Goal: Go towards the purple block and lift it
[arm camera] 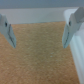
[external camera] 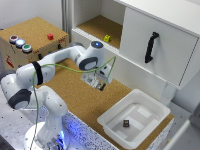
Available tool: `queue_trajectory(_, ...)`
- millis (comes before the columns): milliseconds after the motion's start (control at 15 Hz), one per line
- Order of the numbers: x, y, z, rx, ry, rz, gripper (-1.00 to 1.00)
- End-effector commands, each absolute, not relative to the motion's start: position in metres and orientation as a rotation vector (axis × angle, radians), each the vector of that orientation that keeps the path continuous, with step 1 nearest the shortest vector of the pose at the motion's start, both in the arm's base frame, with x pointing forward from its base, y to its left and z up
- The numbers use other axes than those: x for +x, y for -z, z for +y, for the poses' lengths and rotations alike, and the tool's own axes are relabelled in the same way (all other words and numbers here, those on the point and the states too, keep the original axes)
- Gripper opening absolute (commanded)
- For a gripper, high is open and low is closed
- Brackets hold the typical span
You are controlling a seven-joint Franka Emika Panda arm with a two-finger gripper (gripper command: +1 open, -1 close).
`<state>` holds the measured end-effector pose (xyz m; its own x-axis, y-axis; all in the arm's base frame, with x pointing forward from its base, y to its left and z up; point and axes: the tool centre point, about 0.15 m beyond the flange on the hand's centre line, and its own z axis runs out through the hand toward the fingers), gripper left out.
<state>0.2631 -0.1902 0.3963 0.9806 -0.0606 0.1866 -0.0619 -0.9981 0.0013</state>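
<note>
The purple block [external camera: 126,123] is a tiny, almost black cube with a pale mark on top. It lies on the floor of the white bin [external camera: 150,131] at the lower part of the exterior view's right. My gripper [external camera: 101,85] hangs over the cork table, well short of the bin and towards the exterior view's left of the block. In the wrist view the gripper [arm camera: 39,37] is open, its two fingers [arm camera: 9,32] spread wide over bare cork with nothing between them. The block does not show in the wrist view.
A small yellow block [external camera: 107,38] sits on the cork shelf of the white cabinet [external camera: 155,45], whose door has a black handle [external camera: 150,47]. A red block [external camera: 50,36] rests on the cork-topped box with coloured buttons [external camera: 20,43]. A green cable [external camera: 75,67] trails along the arm.
</note>
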Motion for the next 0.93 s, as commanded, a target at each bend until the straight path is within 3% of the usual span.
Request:
queue_trajectory(0,0.261,-0.394,-0.241,3.087,-0.253,-0.367,1.0)
queue_trajectory(867,0.258,-0.328,-0.356,3.108,-0.165,-0.594,1.0)
